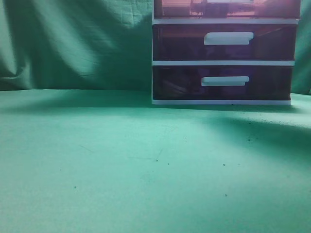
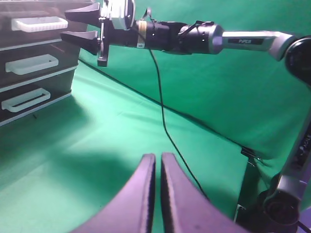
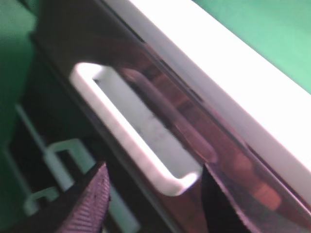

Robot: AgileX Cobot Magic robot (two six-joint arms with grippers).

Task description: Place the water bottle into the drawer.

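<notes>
The drawer [image 1: 272, 8] is the top one of a white-framed unit, cut off by the top edge of the exterior view. It looks closed in the left wrist view [image 2: 29, 14]. Its white bar handle [image 3: 141, 128] fills the right wrist view. My right gripper [image 3: 154, 170] is open, with one finger on each side of the handle's near end, close to it. The left wrist view shows it from the side [image 2: 80, 26], level with the top drawer. My left gripper [image 2: 158, 158] is shut and empty above the green cloth. No water bottle is in view.
Two lower drawers [image 1: 184, 43] [image 1: 180, 82] with the same white handles sit below. Green cloth [image 1: 121, 160] covers the table and green backdrop hangs behind. The right arm's black cable [image 2: 163, 107] hangs down, and an arm base [image 2: 286, 194] stands at the right.
</notes>
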